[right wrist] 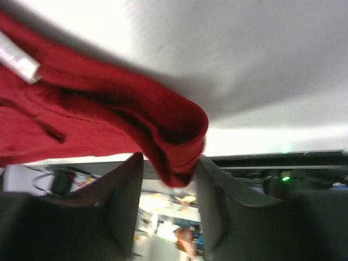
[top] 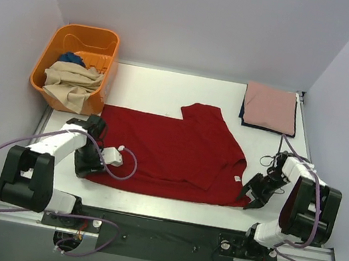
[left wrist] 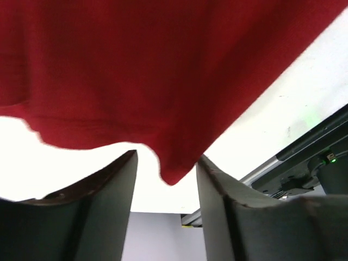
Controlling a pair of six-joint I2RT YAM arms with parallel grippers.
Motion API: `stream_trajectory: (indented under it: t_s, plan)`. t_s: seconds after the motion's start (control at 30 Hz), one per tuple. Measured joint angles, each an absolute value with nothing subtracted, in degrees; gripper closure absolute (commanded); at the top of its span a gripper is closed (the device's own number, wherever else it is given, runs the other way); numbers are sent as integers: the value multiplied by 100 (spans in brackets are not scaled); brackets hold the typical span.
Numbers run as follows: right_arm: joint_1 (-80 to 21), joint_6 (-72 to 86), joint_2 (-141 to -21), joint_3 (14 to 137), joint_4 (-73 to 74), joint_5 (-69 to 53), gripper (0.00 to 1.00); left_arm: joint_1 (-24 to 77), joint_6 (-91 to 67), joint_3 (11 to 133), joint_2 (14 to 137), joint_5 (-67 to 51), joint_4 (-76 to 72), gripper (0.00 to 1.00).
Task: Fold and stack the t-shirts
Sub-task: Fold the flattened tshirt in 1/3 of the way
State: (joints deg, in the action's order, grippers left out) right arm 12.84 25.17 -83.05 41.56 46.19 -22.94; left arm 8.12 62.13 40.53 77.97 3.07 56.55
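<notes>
The dark red t-shirt [top: 170, 153] lies spread on the white table, its right part folded over onto itself. My left gripper [top: 86, 169] sits at the shirt's near left corner. In the left wrist view its jaws [left wrist: 166, 163] stand apart with a point of the red hem [left wrist: 171, 171] hanging between the tips. My right gripper [top: 248, 197] is at the near right corner. There a thick red fold [right wrist: 179, 157] sags between its parted fingertips [right wrist: 169, 163], close against the right finger.
A folded dusty pink t-shirt [top: 270, 107] lies on a navy one [top: 263, 126] at the back right. The orange basket [top: 83, 35] at the back left holds a beige shirt [top: 68, 81] and a blue one [top: 72, 57]. A white label [right wrist: 19, 62] shows on the red shirt.
</notes>
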Motion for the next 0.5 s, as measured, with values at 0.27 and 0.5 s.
stream_trajectory:
  t_s: [0.27, 0.5]
  plan:
    - [1402, 2397, -8875, 4357, 4659, -2058, 33, 1299, 6027, 6366, 8399, 3, 6029, 32]
    - [2075, 2394, -7843, 4827, 4792, -1599, 62, 3074, 5120, 8178, 8866, -1391, 5802, 55]
